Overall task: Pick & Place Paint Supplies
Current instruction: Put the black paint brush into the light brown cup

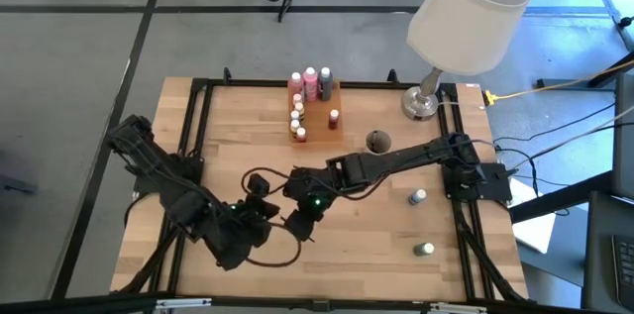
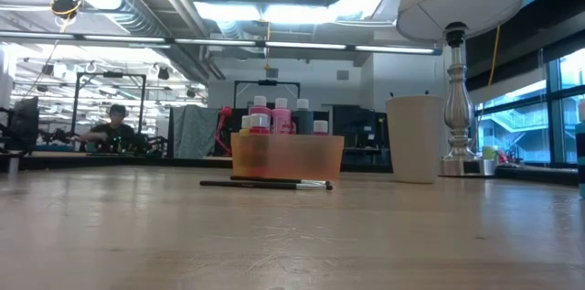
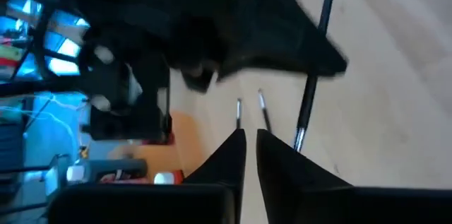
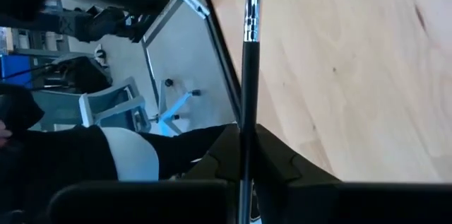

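High view first: two dark arms meet near the middle of the wooden table (image 1: 228, 126). The right gripper (image 1: 300, 221) reaches across from the right side, and the right wrist view shows its fingers (image 4: 275, 157) clenched on one thin paintbrush (image 4: 248, 75), dark-handled with a silver ferrule, sticking straight out past the tips over bare wood. The left gripper (image 1: 260, 210) sits just beside it; in the left wrist view its two fingers (image 3: 224, 157) are slightly apart with nothing between them, and a dark brush runs past just beside them.

Counting the rest: one flat translucent orange tray (image 1: 324, 116) sits toward the far edge of the table. It holds a cluster of small paint bottles (image 1: 309, 83), three taller ones at the far end (two pink, one darker grey) and about five smaller white-capped ones in a row along its left side; the exact number of small ones is hard to make out. Two more bottles lie loose on the table's right side, a grey one (image 1: 418, 196) and a greenish one (image 1: 424, 249), well apart from the tray. One small round grey cup (image 1: 378, 142) stands between the tray and the lamp (image 1: 466, 17); I cannot tell what it contains.

From the low view, two brushes (image 2: 265, 183) lie flat on the wood just in front of the tray.
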Tool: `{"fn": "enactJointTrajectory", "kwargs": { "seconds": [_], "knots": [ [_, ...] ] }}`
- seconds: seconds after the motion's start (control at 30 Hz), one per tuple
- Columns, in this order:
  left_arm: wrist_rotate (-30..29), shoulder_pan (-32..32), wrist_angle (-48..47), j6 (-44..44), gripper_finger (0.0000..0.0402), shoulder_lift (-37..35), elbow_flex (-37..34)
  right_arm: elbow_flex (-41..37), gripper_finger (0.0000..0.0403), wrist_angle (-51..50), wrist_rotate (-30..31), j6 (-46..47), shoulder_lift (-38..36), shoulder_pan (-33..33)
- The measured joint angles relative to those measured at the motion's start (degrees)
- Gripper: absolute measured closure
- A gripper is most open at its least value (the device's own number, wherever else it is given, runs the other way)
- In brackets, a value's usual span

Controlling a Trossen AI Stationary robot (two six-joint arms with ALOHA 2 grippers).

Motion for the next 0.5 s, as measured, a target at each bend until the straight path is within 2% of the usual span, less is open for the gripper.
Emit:
{"fn": "enactJointTrajectory", "kwargs": {
  "seconds": [0.2,0.5],
  "knots": [
    [0.5,-0.1,-0.9,0.0,0.0344,0.0,3.8,0.0,0.0386,-0.5,-0.3,-1.1,-1.6,1.8],
    [0.8,-0.1,-1.0,-0.1,0.0316,0.0,4.3,0.0,0.0386,-4.0,2.0,-2.8,-3.7,3.1]
  ]
}}
